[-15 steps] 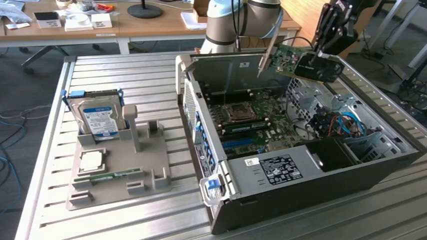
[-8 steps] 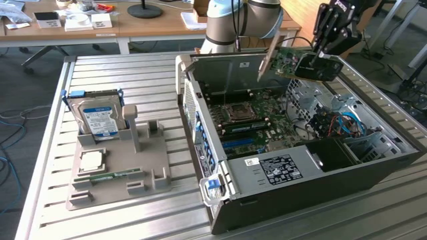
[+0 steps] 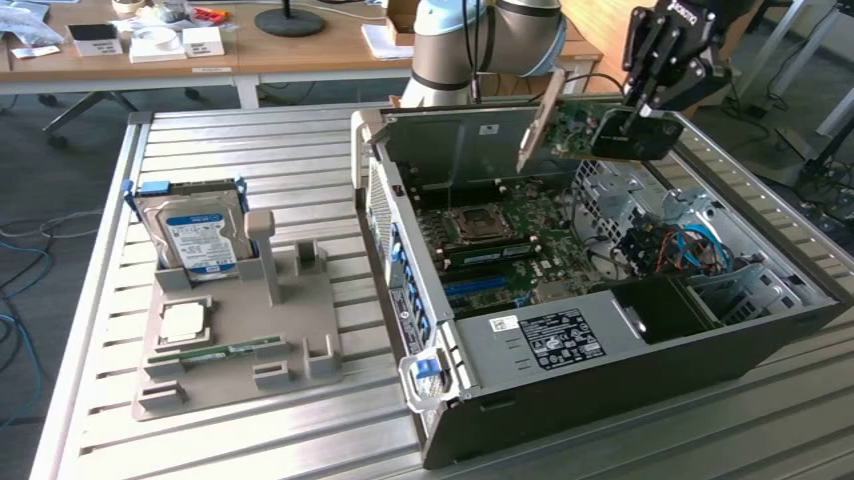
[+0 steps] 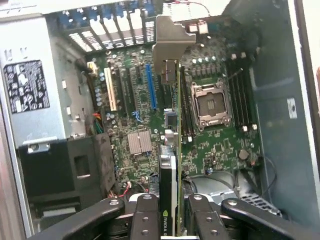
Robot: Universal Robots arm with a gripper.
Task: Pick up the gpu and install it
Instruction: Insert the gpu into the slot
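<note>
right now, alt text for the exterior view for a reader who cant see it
A robot arm's gripper holds the gpu above an open computer case, over its motherboard. On the exterior view's left, a grey tray on the metal table carries a hard drive and a memory stick.

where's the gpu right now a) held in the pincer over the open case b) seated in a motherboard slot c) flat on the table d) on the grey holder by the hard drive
a: the gpu is clamped in the pincer, hanging above the open case, not seated in any slot.
</note>
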